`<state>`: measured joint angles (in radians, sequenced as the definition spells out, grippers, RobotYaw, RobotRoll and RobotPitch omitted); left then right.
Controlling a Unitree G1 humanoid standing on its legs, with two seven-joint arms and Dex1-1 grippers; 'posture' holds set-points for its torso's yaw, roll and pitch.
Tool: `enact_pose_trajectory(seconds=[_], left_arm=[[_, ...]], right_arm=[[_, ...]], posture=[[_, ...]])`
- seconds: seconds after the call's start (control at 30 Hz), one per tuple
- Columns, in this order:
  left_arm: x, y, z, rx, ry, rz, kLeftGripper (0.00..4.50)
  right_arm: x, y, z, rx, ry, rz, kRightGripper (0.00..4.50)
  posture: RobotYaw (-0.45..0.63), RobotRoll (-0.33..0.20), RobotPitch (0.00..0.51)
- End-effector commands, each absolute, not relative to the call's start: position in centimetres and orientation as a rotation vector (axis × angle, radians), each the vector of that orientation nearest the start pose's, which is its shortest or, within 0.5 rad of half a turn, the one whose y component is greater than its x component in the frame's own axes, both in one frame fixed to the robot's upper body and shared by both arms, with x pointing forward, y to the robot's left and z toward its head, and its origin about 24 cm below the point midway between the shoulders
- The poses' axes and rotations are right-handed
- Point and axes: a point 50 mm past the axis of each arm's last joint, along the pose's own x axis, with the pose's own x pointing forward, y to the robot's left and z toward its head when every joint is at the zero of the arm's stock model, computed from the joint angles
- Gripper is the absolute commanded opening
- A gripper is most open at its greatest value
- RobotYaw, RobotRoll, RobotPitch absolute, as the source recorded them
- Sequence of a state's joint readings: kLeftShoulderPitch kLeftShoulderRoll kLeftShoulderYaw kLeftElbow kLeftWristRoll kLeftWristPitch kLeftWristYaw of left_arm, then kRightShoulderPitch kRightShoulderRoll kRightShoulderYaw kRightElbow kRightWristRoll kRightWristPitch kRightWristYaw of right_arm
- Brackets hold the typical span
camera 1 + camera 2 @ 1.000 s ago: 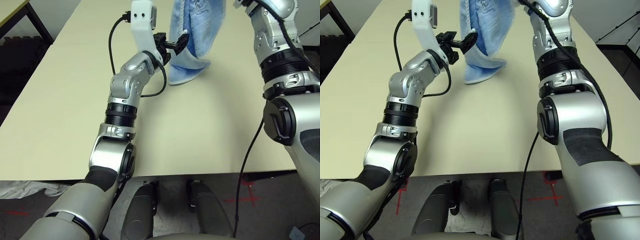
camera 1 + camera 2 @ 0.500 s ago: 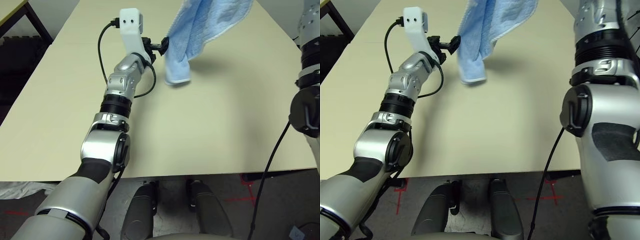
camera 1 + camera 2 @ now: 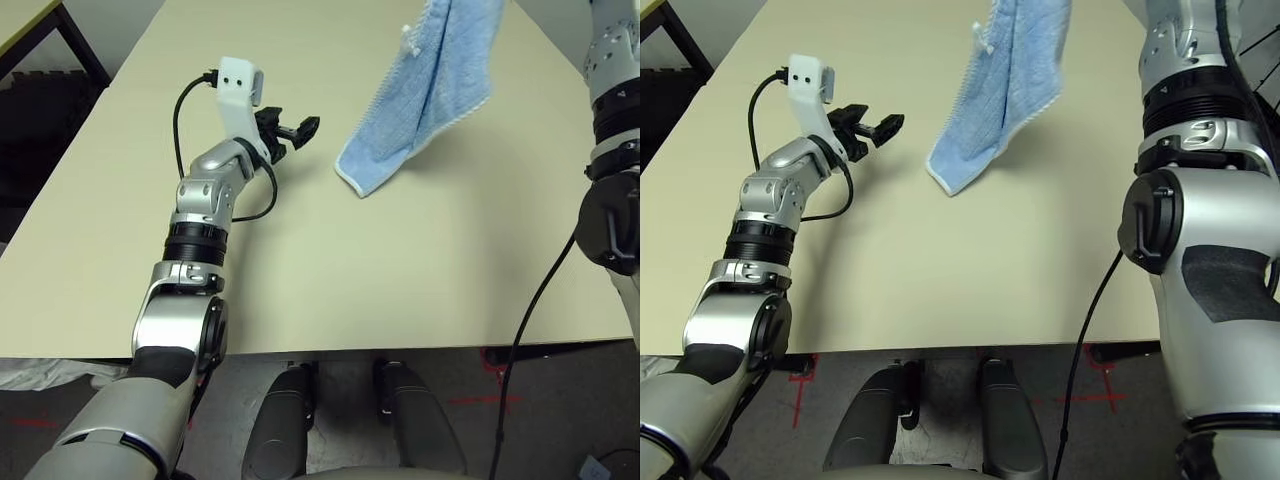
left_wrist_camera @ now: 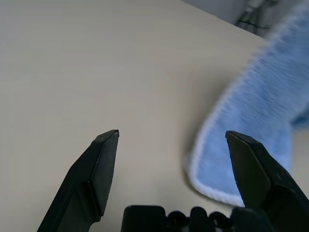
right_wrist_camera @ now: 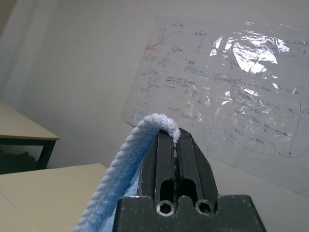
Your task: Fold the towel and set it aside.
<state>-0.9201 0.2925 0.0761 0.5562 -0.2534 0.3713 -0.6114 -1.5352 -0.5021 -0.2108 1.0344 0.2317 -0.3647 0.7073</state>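
Observation:
The light blue towel point(image 3: 428, 98) hangs from above the far right of the table, and its lowest corner point(image 3: 358, 184) touches the tabletop. A small white tag point(image 3: 983, 38) sticks out of its left edge. In the right wrist view my right gripper point(image 5: 170, 136) is shut on a fold of the towel point(image 5: 126, 166) and held high. My left gripper point(image 3: 306, 127) is open and empty, hovering over the table a short way left of the towel's lower corner. In the left wrist view the open fingers point(image 4: 102, 163) frame bare table, with the towel's hemmed corner point(image 4: 251, 116) beside one of them.
The beige table point(image 3: 330, 270) spreads wide, with its front edge close to my body. A dark-framed table point(image 3: 40, 45) stands at the far left. A black cable point(image 3: 196, 150) loops beside my left wrist. A clear plastic sheet with writing on it covers part of the wall behind.
My left gripper has drawn back to the left, away from the towel's edge. The towel has swung right and now hangs apart from it, with its corner on the table.

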Motion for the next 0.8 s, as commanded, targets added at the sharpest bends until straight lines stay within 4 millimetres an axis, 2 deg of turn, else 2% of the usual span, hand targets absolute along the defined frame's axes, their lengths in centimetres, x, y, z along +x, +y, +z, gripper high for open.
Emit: enact_pose_trajectory(seconds=[0.03, 0.17, 0.3, 0.53, 0.8], left_arm=[[38.3, 14.0, 17.6, -0.002, 0.033, -0.755, 4.5], [38.7, 13.9, 16.5, 0.022, 0.056, -0.762, 4.5], [39.1, 12.8, 16.1, 0.043, 0.044, -0.775, 4.5], [39.6, 10.2, 16.5, 0.051, -0.002, -0.834, 4.5], [40.0, 9.7, 16.3, 0.103, 0.025, -0.877, 4.5]], right_arm=[[36.4, -19.2, 41.1, -0.273, -0.927, 0.505, 0.01], [36.0, -19.2, 41.0, -0.33, -0.942, 0.576, 0.01], [35.6, -19.7, 40.3, -0.461, -0.935, 0.622, 0.01], [36.0, -20.1, 39.1, -0.451, -0.898, 0.641, 0.01], [35.6, -19.6, 38.5, -0.473, -0.933, 0.731, 0.01]], posture=[[0.04, 0.0, 0.132], [0.02, 0.0, 0.124], [0.02, 0.0, 0.114], [0.0, 0.0, 0.117], [0.0, 0.0, 0.129]])
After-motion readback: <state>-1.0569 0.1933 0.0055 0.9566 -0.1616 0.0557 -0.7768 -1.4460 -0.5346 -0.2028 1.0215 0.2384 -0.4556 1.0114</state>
